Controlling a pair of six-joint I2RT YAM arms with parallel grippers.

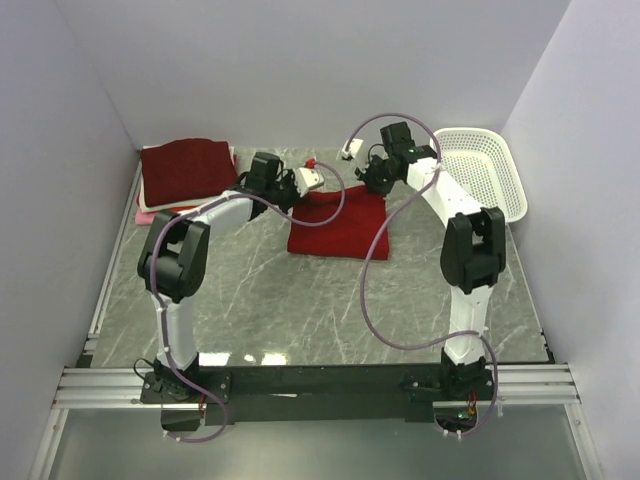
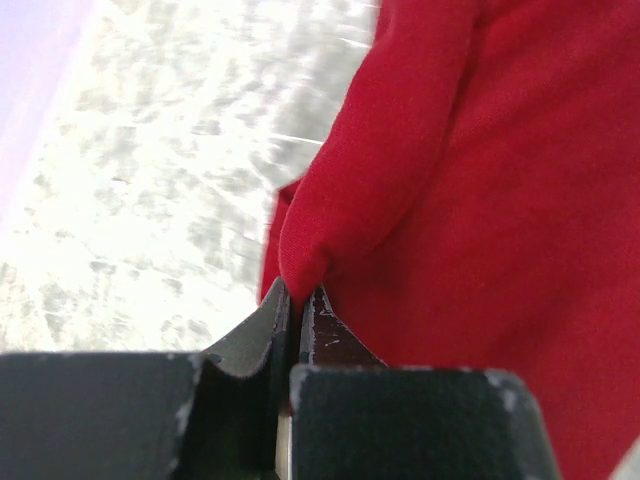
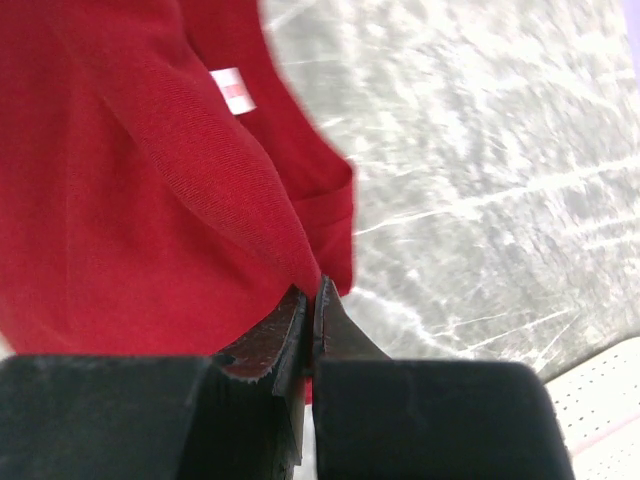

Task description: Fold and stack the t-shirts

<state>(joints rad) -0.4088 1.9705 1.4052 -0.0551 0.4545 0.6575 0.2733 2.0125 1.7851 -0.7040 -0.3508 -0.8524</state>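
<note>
**Both End Effectors Clenched on the Red T-Shirt's Far Edge**

The red t-shirt [image 1: 338, 228] lies on the grey marbled surface [image 1: 300, 310], a little behind its middle, between the two arms. Each arm reaches to the shirt's far edge — the left end effector [image 2: 297, 295] at the far-left corner, the right end effector [image 3: 312, 290] at the far-right one. In the left wrist view the jaws are pressed together on a pinched fold of red cloth, which rises from the fingertips in a rounded ridge. In the right wrist view the jaws are likewise clamped on a bunched fold of the shirt, with the small white neck label [image 3: 232, 88] on the cloth farther off (its print is too blurred to read). From above, the near part of the shirt lies flat on the surface.

In the far-left corner a folded maroon t-shirt [image 1: 185, 168] sits on top of a pink t-shirt [image 1: 148, 212], of which only an edge shows. A white perforated basket [image 1: 487, 172] stands at the far right — well apart from the red shirt.
</note>
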